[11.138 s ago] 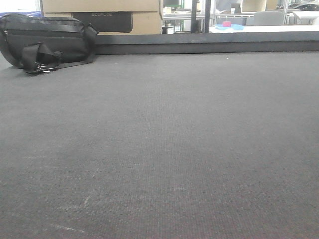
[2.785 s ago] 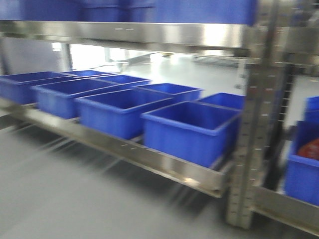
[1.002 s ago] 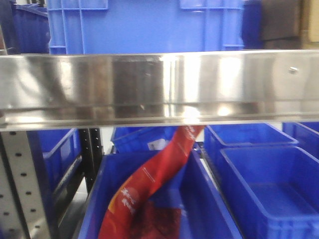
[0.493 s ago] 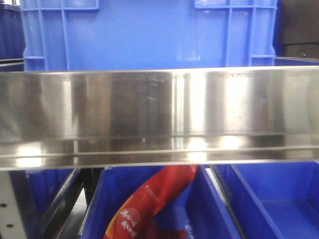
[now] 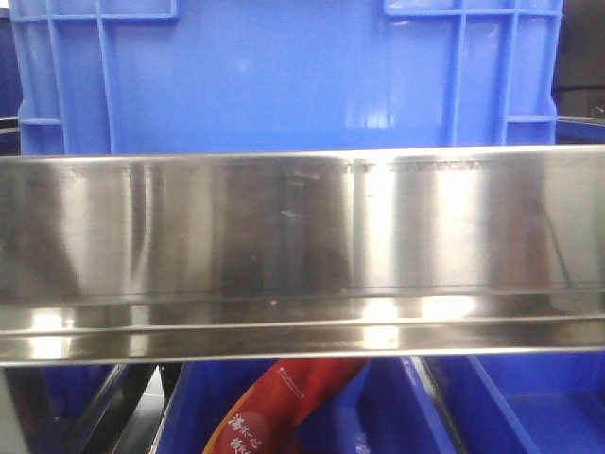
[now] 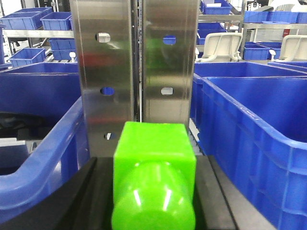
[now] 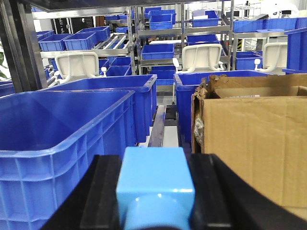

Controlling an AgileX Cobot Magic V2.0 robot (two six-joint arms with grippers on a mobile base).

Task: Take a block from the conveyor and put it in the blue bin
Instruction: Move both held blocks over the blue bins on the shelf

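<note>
In the left wrist view a bright green block (image 6: 154,153) sits between the black fingers (image 6: 81,191) of my left gripper (image 6: 151,172), which is shut on it. It hangs in front of a perforated steel upright (image 6: 136,72), between a blue bin (image 6: 33,167) on the left and another blue bin (image 6: 249,139) on the right. My right gripper (image 7: 154,167) is shut on a light blue block (image 7: 154,184), with a large blue bin (image 7: 62,134) just to its left. The conveyor is out of view.
A wide steel shelf rail (image 5: 302,251) fills the front view, with a blue crate (image 5: 284,76) on the shelf above it. A red bag (image 5: 284,407) lies in a bin below. A cardboard box (image 7: 254,139) stands to the right of the right gripper.
The front view went from the conveyor belt to the bin rack. Over the last second the rail has grown larger and dropped in frame, and the red bag has sunk towards the bottom edge.
</note>
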